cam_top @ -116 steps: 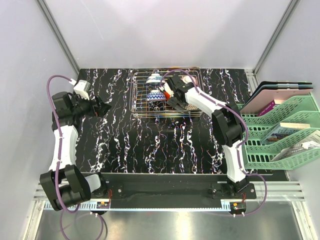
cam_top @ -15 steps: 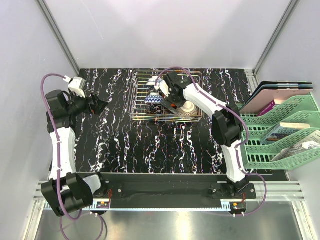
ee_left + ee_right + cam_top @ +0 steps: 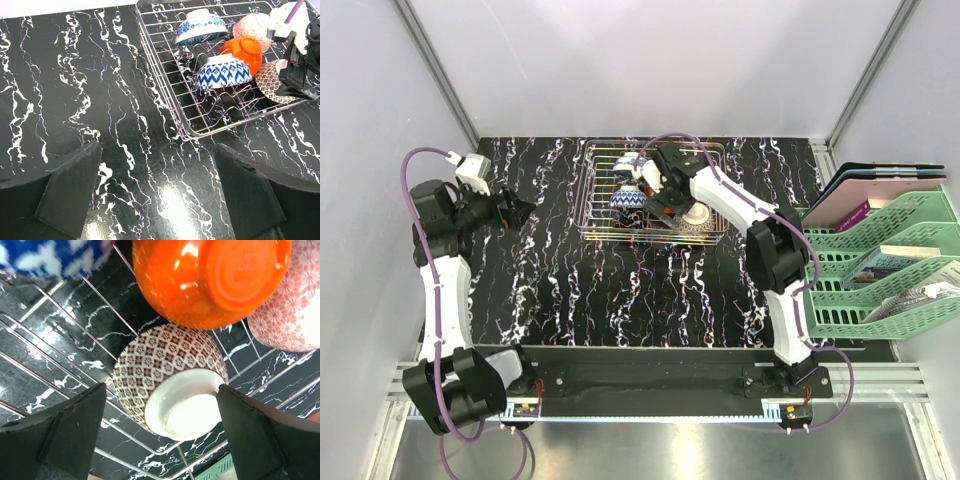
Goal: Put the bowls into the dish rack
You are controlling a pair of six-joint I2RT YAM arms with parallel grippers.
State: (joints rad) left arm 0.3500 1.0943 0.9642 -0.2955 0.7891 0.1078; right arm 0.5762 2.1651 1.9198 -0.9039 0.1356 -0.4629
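the right gripper (image 3: 667,207), jaws spread, has let the brown bowl (image 3: 170,380) settle in the dish rack's (image 3: 165,95) near right. the left gripper (image 3: 160,182) hangs open and empty. loading looks finished.

We have the top cam high over the near edge, looking down on the whole table (image 3: 570,290). Left wrist cam views the rack (image 3: 171,100) obliquely from well off to its left. Right wrist cam sits close over the brown bowl (image 3: 165,365), which all three views share.
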